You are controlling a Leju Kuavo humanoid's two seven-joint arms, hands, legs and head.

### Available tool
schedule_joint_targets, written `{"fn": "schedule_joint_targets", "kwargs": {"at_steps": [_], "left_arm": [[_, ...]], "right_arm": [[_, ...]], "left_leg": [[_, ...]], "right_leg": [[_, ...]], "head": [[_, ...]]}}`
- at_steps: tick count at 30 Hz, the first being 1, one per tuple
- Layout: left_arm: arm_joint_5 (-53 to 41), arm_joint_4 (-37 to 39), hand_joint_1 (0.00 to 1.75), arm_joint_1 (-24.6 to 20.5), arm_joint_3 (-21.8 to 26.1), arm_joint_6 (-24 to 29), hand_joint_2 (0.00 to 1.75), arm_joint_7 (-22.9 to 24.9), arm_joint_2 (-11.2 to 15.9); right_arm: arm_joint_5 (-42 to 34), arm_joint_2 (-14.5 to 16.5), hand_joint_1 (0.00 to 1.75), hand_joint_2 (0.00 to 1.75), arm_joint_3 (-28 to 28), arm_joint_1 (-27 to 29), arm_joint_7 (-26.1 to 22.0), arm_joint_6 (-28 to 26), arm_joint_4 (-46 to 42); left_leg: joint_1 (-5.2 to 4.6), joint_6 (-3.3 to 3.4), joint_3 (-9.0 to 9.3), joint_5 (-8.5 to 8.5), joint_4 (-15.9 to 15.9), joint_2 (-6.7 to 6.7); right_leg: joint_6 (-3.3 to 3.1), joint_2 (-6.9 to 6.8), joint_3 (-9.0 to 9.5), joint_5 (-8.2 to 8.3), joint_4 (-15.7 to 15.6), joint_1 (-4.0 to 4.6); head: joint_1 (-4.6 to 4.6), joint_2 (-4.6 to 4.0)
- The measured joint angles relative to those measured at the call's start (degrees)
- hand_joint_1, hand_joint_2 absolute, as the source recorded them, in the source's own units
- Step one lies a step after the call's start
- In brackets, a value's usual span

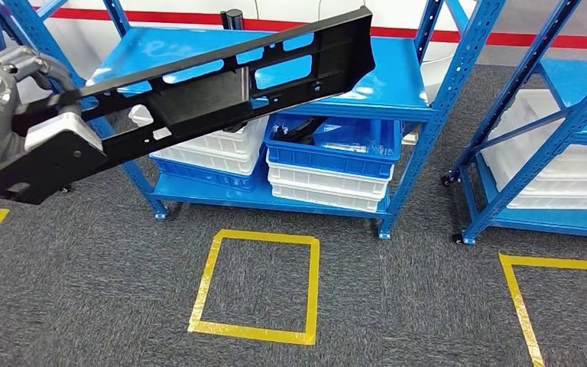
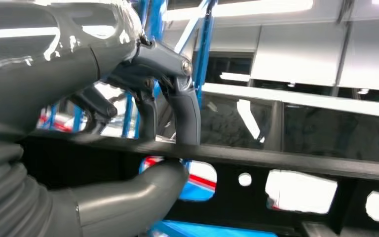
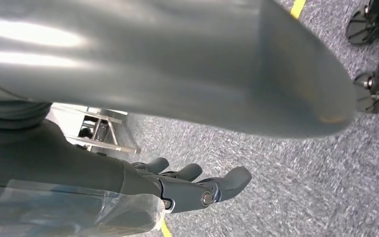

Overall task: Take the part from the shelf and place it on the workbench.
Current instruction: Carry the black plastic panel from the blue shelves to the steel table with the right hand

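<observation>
One long black part (image 1: pixel 199 92) held up at far left by the left hand (image 1: pixel 0 107), clear of the blue shelf (image 1: pixel 397 88) and off its top deck. Fingers (image 2: pixel 185 116) hooked over the upper rail, thumb pressed up from beneath, so a firm clasp near one end. Judged roughly half done: part lifted away from the rack, carry and set-down on the workbench not yet done, no workbench to be seen from here. Long axis running from lower left at the hand to upper right, far end raised and pointing toward the shelf's back corner, slotted face turned to the head camera. Further right, stacked white and blue bins (image 1: pixel 329 164) on the lower deck, yellow floor square (image 1: pixel 256 287) in front. Right hand (image 3: pixel 197 190) hanging over grey carpet, fingers loosely extended, nothing in them.
</observation>
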Motion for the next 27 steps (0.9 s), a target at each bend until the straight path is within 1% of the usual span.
{"fn": "schedule_joint_targets", "kwargs": {"at_steps": [1, 2, 3, 4, 5, 6, 7, 8, 9, 10, 11, 12, 13, 14, 15, 16, 18, 21, 22, 23, 24, 26, 27], "left_arm": [[0.02, -0.03, 1.75, 0.04, 0.02, 0.00, 1.75, 0.06, 0.04], [0.03, -0.04, 1.75, 0.07, 0.03, -0.01, 1.75, 0.11, 0.08], [0.03, -0.05, 1.75, 0.11, 0.03, -0.01, 1.75, 0.14, 0.09], [0.04, -0.06, 1.75, 0.14, 0.04, -0.02, 1.75, 0.16, 0.09], [0.04, -0.07, 1.75, 0.17, 0.04, -0.02, 1.75, 0.16, 0.09], [0.05, -0.08, 1.75, 0.23, 0.04, -0.02, 1.75, 0.16, 0.09], [0.07, -0.08, 1.75, 0.32, 0.01, -0.02, 1.75, 0.16, 0.09], [0.08, -0.08, 1.75, 0.42, -0.03, -0.02, 1.75, 0.16, 0.09], [0.10, -0.08, 1.75, 0.49, -0.08, -0.02, 1.75, 0.17, 0.09], [0.11, -0.08, 1.75, 0.56, -0.11, -0.02, 1.75, 0.18, 0.09], [0.12, -0.08, 1.75, 0.59, -0.12, -0.02, 1.75, 0.18, 0.09], [0.12, -0.08, 1.75, 0.60, -0.10, -0.02, 1.75, 0.18, 0.09], [0.12, -0.08, 1.75, 0.57, -0.05, -0.02, 1.75, 0.18, 0.13], [0.11, -0.08, 1.75, 0.54, 0.01, -0.02, 1.75, 0.18, 0.18], [0.11, -0.09, 1.75, 0.52, 0.04, -0.02, 1.75, 0.18, 0.23], [0.11, -0.10, 1.75, 0.50, 0.08, -0.02, 1.75, 0.19, 0.29], [0.12, -0.12, 1.75, 0.51, 0.10, -0.02, 1.75, 0.20, 0.32], [0.12, -0.12, 1.75, 0.51, 0.11, -0.02, 1.75, 0.19, 0.34], [0.12, -0.12, 1.75, 0.51, 0.11, -0.02, 1.75, 0.19, 0.36], [0.13, -0.12, 1.75, 0.51, 0.14, -0.02, 1.75, 0.19, 0.39], [0.13, -0.12, 1.75, 0.49, 0.20, -0.02, 1.75, 0.19, 0.43], [0.14, -0.14, 1.75, 0.60, 0.35, -0.02, 1.75, 0.20, 0.51], [0.14, -0.15, 1.75, 0.66, 0.40, -0.02, 1.75, 0.20, 0.54]], "right_arm": [[0.00, -0.02, 0.00, 0.00, 0.00, 0.02, 0.00, 0.00, 0.01], [0.00, -0.03, 0.00, 0.00, 0.00, 0.05, 0.00, 0.00, 0.01], [0.00, -0.04, 0.00, 0.00, 0.00, 0.08, 0.00, 0.00, 0.01], [0.00, -0.05, 0.00, 0.00, 0.01, 0.09, 0.00, 0.00, 0.00], [0.00, -0.04, 0.00, 0.00, 0.01, 0.09, 0.00, 0.00, -0.01], [0.00, -0.04, 0.00, 0.00, 0.01, 0.10, 0.00, 0.00, -0.01], [0.00, -0.03, 0.00, 0.00, 0.01, 0.11, 0.00, 0.00, -0.01], [0.00, -0.03, 0.00, 0.00, 0.01, 0.11, 0.00, 0.00, 0.00], [0.00, -0.03, 0.00, 0.00, 0.00, 0.11, 0.01, 0.00, 0.01], [0.00, -0.04, 0.00, 0.00, 0.01, 0.11, 0.02, 0.00, 0.00], [0.00, -0.04, 0.00, 0.00, 0.01, 0.10, 0.03, 0.00, 0.00], [0.00, -0.07, 0.00, 0.00, 0.01, 0.06, 0.03, 0.00, 0.00], [0.00, -0.09, 0.00, 0.00, 0.01, 0.01, 0.03, 0.00, -0.01], [-0.01, -0.10, 0.00, 0.00, 0.01, -0.03, 0.03, 0.00, -0.01], [-0.01, -0.12, 0.00, 0.00, 0.00, -0.06, 0.01, 0.00, -0.01], [-0.02, -0.13, 0.00, 0.00, 0.00, -0.06, -0.01, 0.00, -0.01], [-0.02, -0.14, 0.00, 0.00, 0.00, -0.04, -0.04, 0.00, 0.01], [-0.03, -0.14, 0.00, 0.00, 0.00, -0.04, -0.04, 0.00, 0.01], [-0.04, -0.12, 0.00, 0.00, 0.00, -0.04, -0.04, 0.00, 0.00], [-0.05, -0.09, 0.00, 0.00, 0.00, -0.04, -0.04, 0.00, 0.00], [-0.05, -0.07, 0.00, 0.00, 0.00, -0.05, -0.04, 0.00, 0.00], [-0.07, -0.05, 0.00, 0.00, 0.00, -0.05, -0.04, 0.00, 0.00], [-0.07, -0.04, 0.00, 0.00, 0.00, -0.05, -0.04, 0.00, 0.00]], "left_leg": [[-0.10, 0.37, -0.37, 0.28, -0.06, -0.01], [-0.04, 0.79, -0.71, 0.58, -0.12, 0.08], [0.00, 1.25, -1.06, 0.94, -0.20, 0.14], [0.06, 1.75, -1.44, 1.34, -0.32, 0.21], [0.03, 2.15, -1.83, 1.70, -0.38, 0.26], [-0.14, 2.43, -2.24, 2.00, -0.37, 0.25], [-0.33, 2.65, -2.64, 2.30, -0.34, 0.26], [-0.53, 2.79, -3.02, 2.59, -0.31, 0.25], [-0.73, 2.87, -3.39, 2.86, -0.26, 0.21], [-0.89, 2.89, -3.69, 3.08, -0.17, 0.16], [-1.00, 2.86, -3.92, 3.23, -0.04, 0.12], [-1.07, 2.79, -4.10, 3.34, 0.11, 0.10], [-1.14, 2.63, -4.29, 3.46, 0.24, 0.10], [-1.14, 2.40, -4.43, 3.62, 0.35, 0.14], [-1.09, 2.13, -4.59, 3.82, 0.43, 0.18], [-1.04, 1.84, -4.73, 4.07, 0.47, 0.21], [-0.94, 1.50, -4.85, 4.39, 0.49, 0.23], [-0.95, 1.42, -4.87, 4.47, 0.50, 0.23], [-1.04, 1.38, -4.92, 4.42, 0.54, 0.21], [-1.08, 1.20, -5.17, 3.90, 0.97, 0.17], [-1.05, 0.95, -5.70, 2.75, 2.14, 0.14], [-0.31, -0.14, -9.27, -2.76, 11.93, 0.09], [0.14, -0.60, -10.26, -4.50, 15.68, 0.10]], "right_leg": [[0.36, 0.03, -0.20, 0.32, 0.00, -0.01], [0.63, 0.07, -0.51, 0.23, 0.19, -0.09], [0.85, 0.10, -1.04, -0.52, 0.94, -0.10], [0.98, 0.13, -1.95, -2.13, 2.85, -0.11], [1.02, 0.13, -3.25, -4.49, 6.01, -0.16], [1.04, 0.13, -4.83, -7.08, 10.24, -0.12], [1.04, 0.12, -6.27, -9.13, 14.51, -0.15], [1.00, 0.12, -7.09, -10.15, 17.46, -0.14], [0.91, 0.12, -6.93, -10.04, 18.35, -0.10], [0.71, 0.13, -5.49, -8.79, 16.60, -0.03], [0.43, 0.13, -3.02, -6.98, 12.77, 0.09], [0.08, 0.13, -0.14, -5.59, 8.03, 0.26], [-0.18, 0.12, 2.30, -4.55, 3.93, 0.49], [-0.40, 0.12, 3.81, -4.05, 1.24, 0.70], [-0.54, 0.11, 4.37, -4.04, 0.00, 0.88], [-0.66, 0.10, 4.30, -3.78, -0.14, 1.01], [-0.92, 0.10, 4.06, -3.53, -0.13, 1.09], [-1.04, 0.09, 4.01, -3.41, -0.20, 1.06], [-1.12, 0.05, 3.99, -3.27, -0.34, 0.93], [-1.24, -0.05, 3.91, -3.03, -0.49, 0.77], [-1.41, -0.16, 3.74, -2.75, -0.61, 0.59], [-1.64, -0.38, 2.62, -1.80, -0.61, 0.38], [-1.65, -0.42, 1.99, -1.38, -0.53, 0.33]], "head": [[0.02, 0.00], [0.01, 0.00], [0.03, 0.00], [0.07, 0.00], [0.10, 0.00], [0.15, 0.00], [0.16, 0.00], [0.17, 0.00], [0.17, 0.00], [0.17, 0.00], [0.17, 0.00], [0.16, 0.00], [0.14, 0.00], [0.15, 0.00], [0.16, 0.00], [0.17, 0.00], [0.21, 0.00], [0.22, 0.00], [0.22, 0.00], [0.20, 0.00], [0.18, 0.00], [0.14, 0.00], [0.14, 0.00]]}}
